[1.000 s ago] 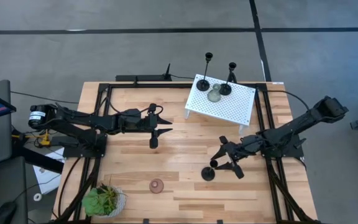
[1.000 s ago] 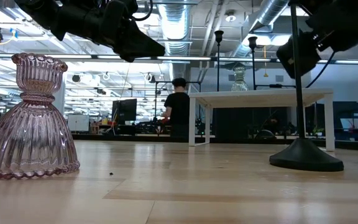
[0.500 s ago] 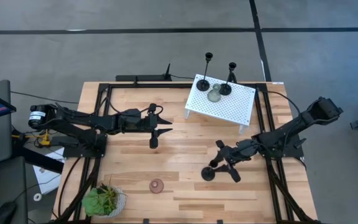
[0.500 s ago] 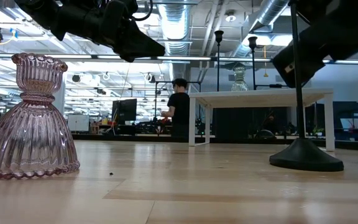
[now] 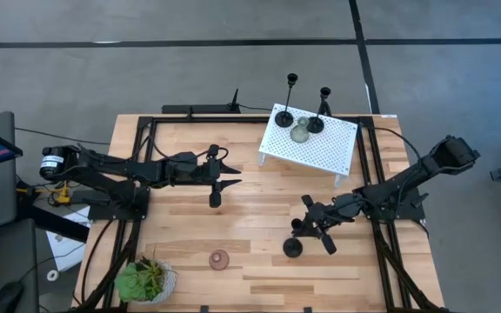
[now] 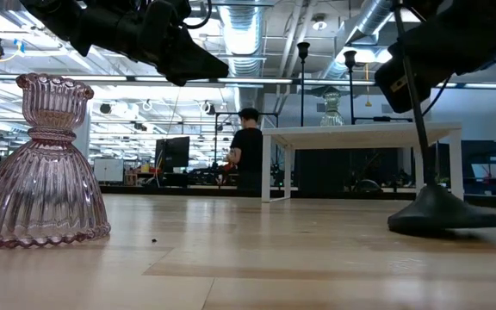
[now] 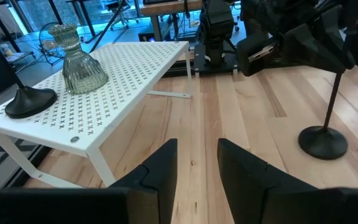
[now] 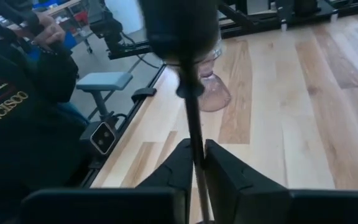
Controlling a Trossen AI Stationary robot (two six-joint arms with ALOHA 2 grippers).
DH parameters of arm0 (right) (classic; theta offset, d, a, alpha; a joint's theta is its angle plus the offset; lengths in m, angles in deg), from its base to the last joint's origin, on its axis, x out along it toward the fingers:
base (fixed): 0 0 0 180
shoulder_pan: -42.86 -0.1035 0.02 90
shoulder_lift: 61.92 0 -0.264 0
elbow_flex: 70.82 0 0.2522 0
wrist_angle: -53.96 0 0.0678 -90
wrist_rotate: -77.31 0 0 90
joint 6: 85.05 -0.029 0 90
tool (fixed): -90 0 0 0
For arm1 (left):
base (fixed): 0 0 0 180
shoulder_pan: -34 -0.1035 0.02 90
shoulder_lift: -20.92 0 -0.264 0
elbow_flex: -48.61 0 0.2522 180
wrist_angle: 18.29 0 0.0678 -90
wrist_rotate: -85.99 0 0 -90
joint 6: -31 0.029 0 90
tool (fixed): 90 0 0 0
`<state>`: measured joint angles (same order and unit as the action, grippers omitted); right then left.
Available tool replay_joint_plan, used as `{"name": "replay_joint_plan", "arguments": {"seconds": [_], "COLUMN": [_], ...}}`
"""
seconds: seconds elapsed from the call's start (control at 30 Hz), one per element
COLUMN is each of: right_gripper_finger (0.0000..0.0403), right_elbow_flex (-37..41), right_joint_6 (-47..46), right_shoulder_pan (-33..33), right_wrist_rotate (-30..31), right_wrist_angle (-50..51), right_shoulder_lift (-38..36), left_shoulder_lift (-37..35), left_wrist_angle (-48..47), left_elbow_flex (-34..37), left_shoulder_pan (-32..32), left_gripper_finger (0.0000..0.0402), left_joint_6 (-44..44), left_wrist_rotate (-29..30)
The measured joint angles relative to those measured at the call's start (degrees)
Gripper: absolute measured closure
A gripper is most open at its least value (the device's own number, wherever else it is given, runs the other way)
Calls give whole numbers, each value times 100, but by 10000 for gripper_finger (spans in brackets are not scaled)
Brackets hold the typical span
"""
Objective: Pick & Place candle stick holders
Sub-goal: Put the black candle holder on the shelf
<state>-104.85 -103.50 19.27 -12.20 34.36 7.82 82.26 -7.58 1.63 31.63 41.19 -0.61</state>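
Since the earlier frames, the right gripper (image 5: pixel 305 228) has closed around the thin stem of the tall black holder (image 5: pixel 294 248), and that holder now leans, its round base tipped up on one edge instead of sitting flat on the wooden table (image 5: pixel 190 217). In the right wrist view the two dark fingers (image 8: pixel 182 165) press against the slim rod on either side, so the grip looks like a clench taken partway up the stem, probably to lift the piece toward the white perforated stand (image 5: pixel 337 148). Two more tall black holders (image 5: pixel 287 109) and a grey-green ribbed glass holder (image 5: pixel 300 132) already stand on that stand, which suggests it is the destination. The pinkish-brown holder (image 6: pixel 41 168) remains on the table near the front edge; it is squat, bell-shaped and fluted, of translucent glass. The left gripper (image 5: pixel 224 178) hovers over the table's middle, empty, fingers slightly parted. A small potted plant (image 5: pixel 146 280) sits at the front left corner.
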Motion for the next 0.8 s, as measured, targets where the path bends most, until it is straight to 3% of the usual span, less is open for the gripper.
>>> {"name": "replay_joint_plan", "arguments": {"seconds": [0.13, 0.53, 0.63, 0.8], "right_gripper_finger": [395, 400, 401, 402], "right_elbow_flex": [0, -53, -215, -778], "right_joint_6": [128, 408, 564, 705], "right_shoulder_pan": [-1, -2, 8, 22], "right_wrist_rotate": [197, 720, 789, 1289], "right_wrist_angle": [-3, 54, 522, 2240], "right_shoulder_lift": [0, -269, -601, -1324], "left_shoulder_lift": [0, 0, 0, 0], "left_wrist_angle": [0, -2, -2, -2], "left_elbow_flex": [0, 0, 0, 0], "left_shoulder_pan": [0, 0, 0, 0], "left_gripper_finger": [287, 287, 287, 287], "left_joint_6": [0, -2, -2, -2], "left_wrist_rotate": [0, 0, -1, 0]}}
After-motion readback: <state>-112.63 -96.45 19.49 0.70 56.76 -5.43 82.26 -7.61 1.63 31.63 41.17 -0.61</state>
